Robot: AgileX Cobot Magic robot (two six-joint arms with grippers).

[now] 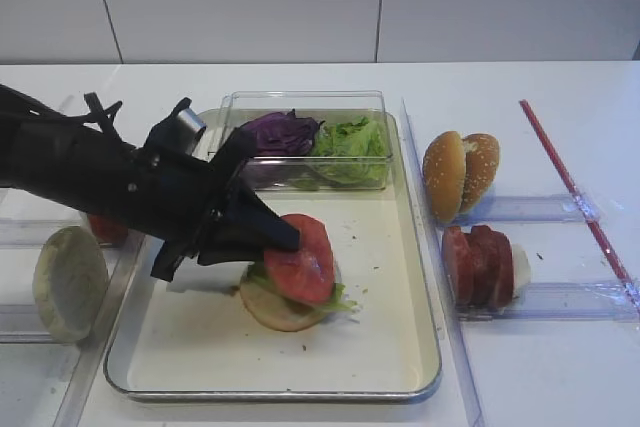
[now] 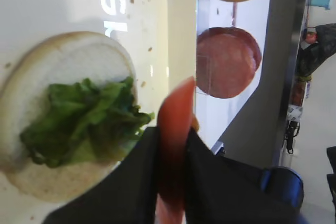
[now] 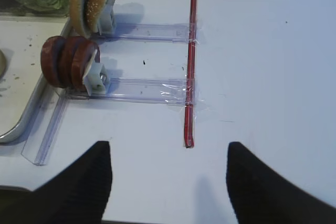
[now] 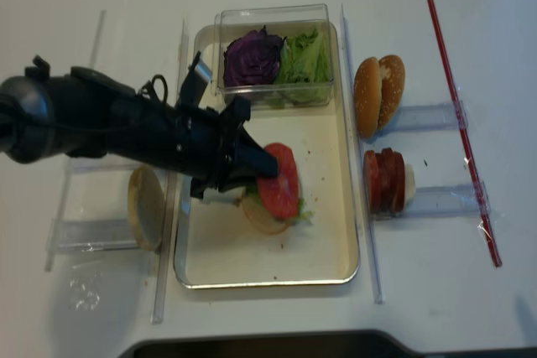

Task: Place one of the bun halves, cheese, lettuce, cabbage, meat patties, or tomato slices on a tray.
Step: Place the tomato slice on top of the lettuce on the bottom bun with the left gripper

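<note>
Our left gripper (image 2: 170, 145) pinches a tomato slice (image 1: 300, 259) on edge, tilted above the lettuce (image 2: 86, 119) on the bun (image 2: 58, 66).

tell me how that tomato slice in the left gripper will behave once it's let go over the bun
The tomato slice looks stiff: pinched at one edge by the left gripper, it holds flat without drooping. Released tilted, it may slide off the ruffled lettuce. It probably weighs little.

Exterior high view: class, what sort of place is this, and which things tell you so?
Probably a lab mock-up of a burger prep station: a tray on a white table, bun halves and meat patties lined up in clear rails, and a robot gripper holding a tomato slice.
</note>
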